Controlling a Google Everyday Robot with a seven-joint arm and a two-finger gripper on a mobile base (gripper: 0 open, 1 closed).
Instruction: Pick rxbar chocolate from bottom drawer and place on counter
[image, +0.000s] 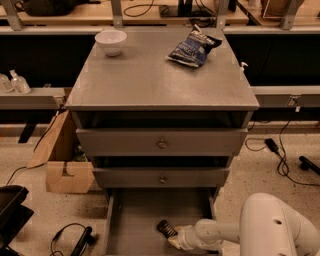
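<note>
The bottom drawer (134, 220) is pulled open at the foot of the grey cabinet. My white arm reaches into it from the lower right, and my gripper (173, 236) sits low over the drawer floor, right of its middle. A small black bar with pale marks, the rxbar chocolate (164, 228), lies at the gripper's tip on its upper left and touches it. I cannot tell whether it is held. The grey counter (150, 82) is the cabinet's top, above the two closed drawer fronts.
A white bowl (110, 41) stands at the counter's back left and a dark blue chip bag (194, 47) at its back right. A cardboard box (67, 172) stands on the floor left of the cabinet. Cables (280, 155) lie on both sides.
</note>
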